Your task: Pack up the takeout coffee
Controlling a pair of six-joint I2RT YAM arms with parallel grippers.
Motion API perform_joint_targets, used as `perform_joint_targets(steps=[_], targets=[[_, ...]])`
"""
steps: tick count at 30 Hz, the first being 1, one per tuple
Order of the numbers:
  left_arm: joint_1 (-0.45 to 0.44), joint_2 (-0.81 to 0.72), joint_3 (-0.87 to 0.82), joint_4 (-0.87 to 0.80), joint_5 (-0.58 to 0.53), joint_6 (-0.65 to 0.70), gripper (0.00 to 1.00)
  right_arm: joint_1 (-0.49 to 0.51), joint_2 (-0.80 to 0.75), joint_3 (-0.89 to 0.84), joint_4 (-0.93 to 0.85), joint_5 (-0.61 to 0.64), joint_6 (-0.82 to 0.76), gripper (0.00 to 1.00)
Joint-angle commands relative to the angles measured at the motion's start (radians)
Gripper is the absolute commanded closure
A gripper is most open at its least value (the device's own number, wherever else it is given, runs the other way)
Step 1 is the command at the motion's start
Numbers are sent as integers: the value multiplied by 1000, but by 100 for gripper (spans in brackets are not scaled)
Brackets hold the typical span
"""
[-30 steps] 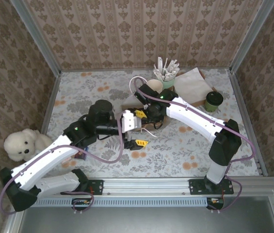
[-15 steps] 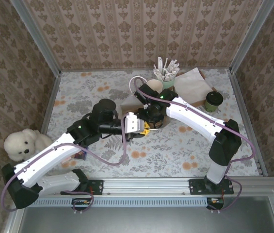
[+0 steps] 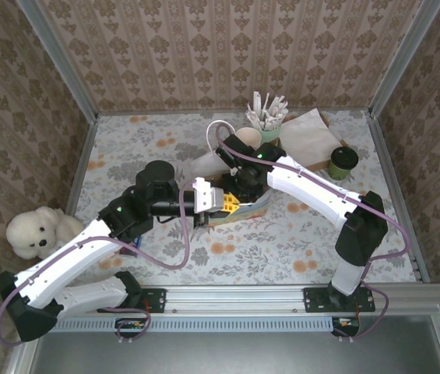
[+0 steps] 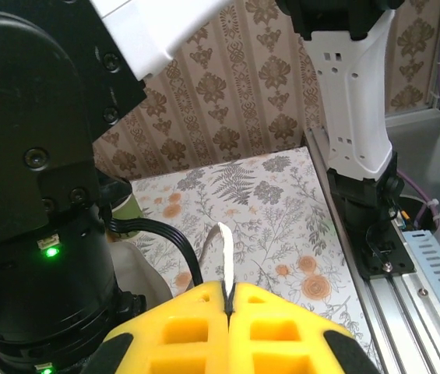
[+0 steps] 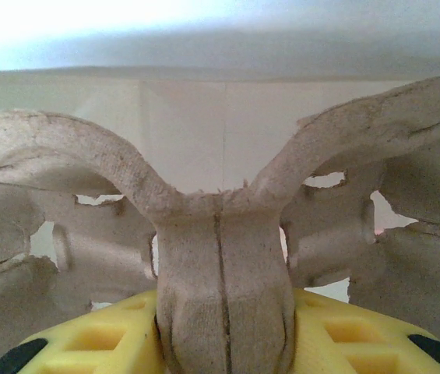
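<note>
**Top external view.** Compared with half a second ago, the left gripper (image 3: 216,204) has risen slightly. The pale blue side of a paper bag now shows beneath both tools, where brown material showed before. The left arm reaches in from the near-left corner with its wrist pointing right. The right arm arches from the near-right base to the centre of the floral-print table (image 3: 305,241). The right gripper (image 3: 243,189) points down, just beside the left one. The small cream paper cup (image 3: 251,137) stands at the far side next to the green cup of white sticks (image 3: 269,123), and the right arm partly covers it.

**Left wrist view.** The yellow fingers of the left gripper (image 4: 227,312) are pressed together, pinching the white cord handle of the paper bag. The right arm's black wrist housing (image 4: 33,195) blocks the left half of the scene.

**Right wrist view.** The right gripper (image 5: 223,339) is clamped narrow on the centre post of the brown moulded-pulp carrier tray (image 5: 118,167). A plain white surface stands behind the tray, and what it is cannot be told. The tray's outer edges are cut off.
</note>
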Motion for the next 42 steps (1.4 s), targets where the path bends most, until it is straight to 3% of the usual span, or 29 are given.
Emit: perform_joint_targets(steps=[1, 12, 16, 23, 31, 35, 39, 42], targets=[[-9, 3, -3, 71, -19, -67, 100, 3, 24, -25, -16, 23, 13, 59], [-10, -2, 34, 71, -89, -141, 98, 13, 25, -63, 26, 16, -19, 60], [-9, 2, 72, 57, -87, -191, 91, 15, 27, -80, 40, 9, -23, 60], [-11, 24, 137, 9, -94, -237, 88, 18, 10, -99, 71, -7, -20, 59], [30, -54, 149, -90, -88, -136, 33, 17, 4, -96, 72, -20, -33, 58], [143, -114, 100, -6, -188, -241, 13, 18, 1, -88, 69, -8, -35, 58], [319, -32, 178, -74, -330, -484, 4, 18, 8, -80, 64, -6, -37, 58], [437, 85, 265, -194, -394, -650, 4, 19, 16, -75, 65, -8, -35, 58]])
